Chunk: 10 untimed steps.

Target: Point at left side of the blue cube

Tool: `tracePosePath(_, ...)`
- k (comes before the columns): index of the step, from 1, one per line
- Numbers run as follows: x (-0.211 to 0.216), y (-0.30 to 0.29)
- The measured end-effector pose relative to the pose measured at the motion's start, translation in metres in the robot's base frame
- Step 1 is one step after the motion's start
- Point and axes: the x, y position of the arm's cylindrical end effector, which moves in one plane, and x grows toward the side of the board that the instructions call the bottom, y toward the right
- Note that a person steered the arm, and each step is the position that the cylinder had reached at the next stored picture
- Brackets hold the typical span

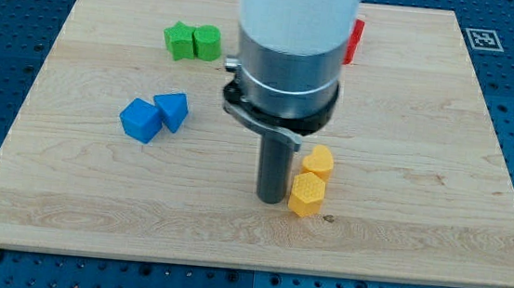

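The blue cube (141,120) sits on the wooden board (65,202) at the view's left, touching a second blue block with a wedge-like shape (172,110) on its right. My tip (271,199) rests on the board near the middle, well to the right of and a little below the blue cube. It stands just left of a yellow hexagonal block (307,194), close to or touching it.
A yellow heart-like block (318,161) sits just above the yellow hexagon. Two green blocks (192,41) lie side by side at the view's top left. A red block (354,41) shows partly behind the arm's body at the top.
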Motion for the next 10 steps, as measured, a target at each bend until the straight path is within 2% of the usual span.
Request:
tracePosePath(2,0.001,0.013)
tracePosePath(4,0.024,-0.025)
tracePosePath(6,0.027,-0.038)
tracePosePath(7,0.027,-0.067)
tracePosePath(8,0.001,-0.101)
tracePosePath(10,-0.004,-0.109)
